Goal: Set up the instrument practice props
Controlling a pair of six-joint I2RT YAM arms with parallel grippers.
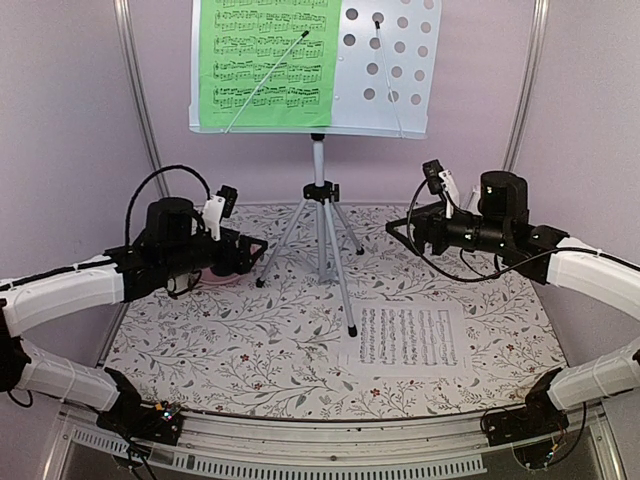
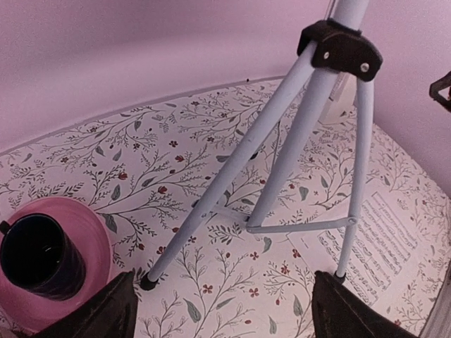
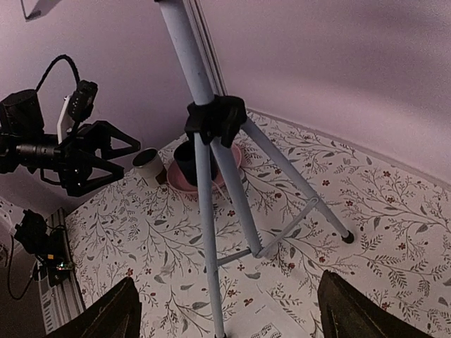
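Green sheet (image 1: pixel 265 60) (music notation, illegible)

Robot test booth, plain lilac walls (image 1: pixel 70 100), floral tabletop (image 1: pixel 250 340)

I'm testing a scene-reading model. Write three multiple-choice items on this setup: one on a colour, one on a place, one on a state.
1. The sheet on the desk is: A white; B green; C pink.
2. The white sheet lies: A on the desk; B on the table; C on the plate.
3. The left gripper is: A open, empty; B shut on a sheet; C shut on a leg.
Key: 1 B, the green sheet covers the desk's left half. 2 B, it lies flat beside the stand's front foot. 3 A, its fingers stand wide apart with nothing between.
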